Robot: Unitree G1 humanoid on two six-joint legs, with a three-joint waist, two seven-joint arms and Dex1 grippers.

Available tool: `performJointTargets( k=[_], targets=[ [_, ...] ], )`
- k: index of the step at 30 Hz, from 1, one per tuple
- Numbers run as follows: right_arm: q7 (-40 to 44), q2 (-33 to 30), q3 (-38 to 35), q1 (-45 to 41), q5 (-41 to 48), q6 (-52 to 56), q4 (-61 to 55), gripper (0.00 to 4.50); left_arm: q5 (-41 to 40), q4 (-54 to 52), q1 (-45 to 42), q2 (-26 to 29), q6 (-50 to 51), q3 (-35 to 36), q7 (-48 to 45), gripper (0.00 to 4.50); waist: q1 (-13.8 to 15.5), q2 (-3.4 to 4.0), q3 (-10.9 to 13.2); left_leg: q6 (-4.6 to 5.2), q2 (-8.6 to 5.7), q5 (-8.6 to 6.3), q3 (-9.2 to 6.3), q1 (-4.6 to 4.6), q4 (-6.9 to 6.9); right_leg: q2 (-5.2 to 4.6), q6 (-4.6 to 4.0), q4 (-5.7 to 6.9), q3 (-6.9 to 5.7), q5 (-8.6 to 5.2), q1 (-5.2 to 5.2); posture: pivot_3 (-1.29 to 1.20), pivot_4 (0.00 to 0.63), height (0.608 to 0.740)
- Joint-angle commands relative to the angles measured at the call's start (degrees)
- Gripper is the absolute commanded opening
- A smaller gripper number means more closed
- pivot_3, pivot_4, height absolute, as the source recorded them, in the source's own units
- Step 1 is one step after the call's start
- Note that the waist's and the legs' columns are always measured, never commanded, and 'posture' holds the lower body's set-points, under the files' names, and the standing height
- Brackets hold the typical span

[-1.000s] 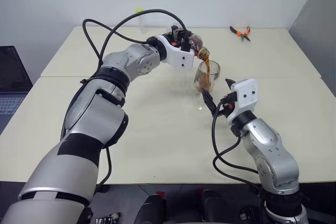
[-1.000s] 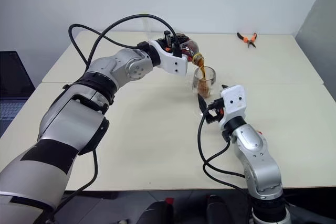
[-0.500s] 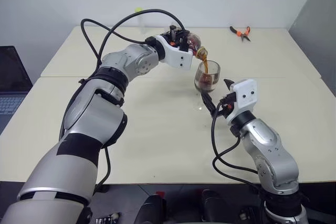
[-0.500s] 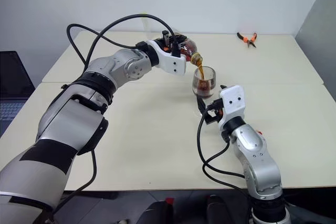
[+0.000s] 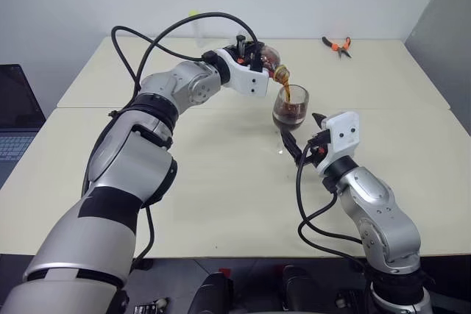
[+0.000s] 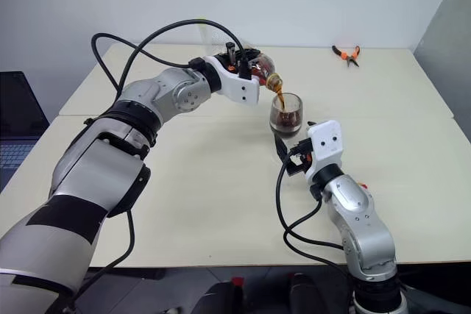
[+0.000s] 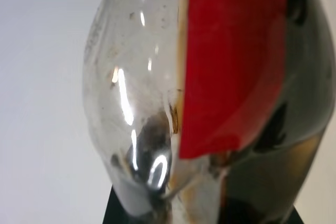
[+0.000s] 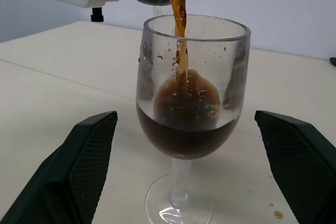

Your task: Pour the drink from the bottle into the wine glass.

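My left gripper (image 5: 255, 52) is shut on the bottle (image 5: 271, 59), holding it tipped on its side with its mouth over the wine glass (image 5: 290, 106). The bottle's clear wall and red label (image 7: 236, 66) sit right in front of the left wrist camera. A thin brown stream of the drink (image 8: 180, 30) falls into the glass (image 8: 191, 103), whose bowl is about a third full of dark liquid. The glass stands upright on the table. My right gripper (image 5: 303, 130) is open, with a finger (image 8: 86, 156) on either side of the stem, not touching it.
The cream table (image 5: 221, 189) carries orange-handled pliers (image 5: 336, 45) at the far right and a thin clear tube with a yellow-green top (image 5: 195, 23) at the back. A laptop (image 5: 11, 115) sits off the left edge. A few brown drops (image 8: 278, 214) lie near the glass foot.
The drink level in the wine glass has risen while the stream keeps falling. Both arms and the glass have stayed in place.
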Motion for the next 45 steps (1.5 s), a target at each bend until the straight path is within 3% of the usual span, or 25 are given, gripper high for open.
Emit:
performJointTargets(
  k=[1, 11, 29, 39, 45],
  targets=[
    [0.1, 0.0, -0.1, -1.3, 0.5, -0.5, -2.5, 4.5, -1.0, -0.7, -2.7, 0.7, 0.0, 1.0, 1.2, 0.76, 0.0, 0.0, 0.0, 0.0, 0.0, 0.0, 0.0, -0.01, 0.0, 0.0, 0.0, 0.0, 0.0, 0.0, 0.0, 0.0, 0.15, 0.74],
    [0.2, 0.1, 0.6, -2.2, 0.6, -0.9, -1.5, 4.5, -2.6, -1.1, -2.1, -0.1, -0.7, 1.9, 0.1, 0.76, 0.0, 0.0, 0.0, -0.01, 0.0, 0.01, 0.0, -0.24, 0.07, 0.0, 0.0, 0.07, 0.01, 0.0, -0.24, 0.0, 0.15, 0.74],
    [1.1, -0.9, 2.0, -0.7, 0.6, -1.3, -2.8, 4.5, -18.9, -3.2, 4.6, -3.1, -2.6, 13.5, -16.8, 0.76, -0.1, 0.01, 0.0, -0.01, 0.01, 0.01, -0.03, -0.62, 0.63, 0.0, 0.0, 0.65, 0.0, 0.0, -0.58, 0.0, 0.15, 0.74],
    [4.6, -4.5, 1.2, -0.3, 2.9, 2.0, -5.2, 4.5, -37.5, -6.9, 13.5, -7.5, 10.1, 29.4, -25.0, 0.76, -0.4, 0.02, 0.0, 0.0, 0.03, 0.0, -0.06, -0.62, 0.69, -0.01, 0.0, 0.73, -0.02, 0.0, -0.58, 0.0, 0.15, 0.74],
    [9.9, -7.4, 0.3, 0.8, 9.7, 5.5, -9.4, 4.5, -44.7, -15.5, 22.0, -9.6, 15.9, 35.8, -22.6, 0.76, -0.5, 0.01, 0.0, -0.01, 0.04, 0.0, -0.1, -0.63, 0.72, -0.03, 0.0, 0.74, -0.03, 0.0, -0.58, 0.0, 0.15, 0.74]
  ],
)
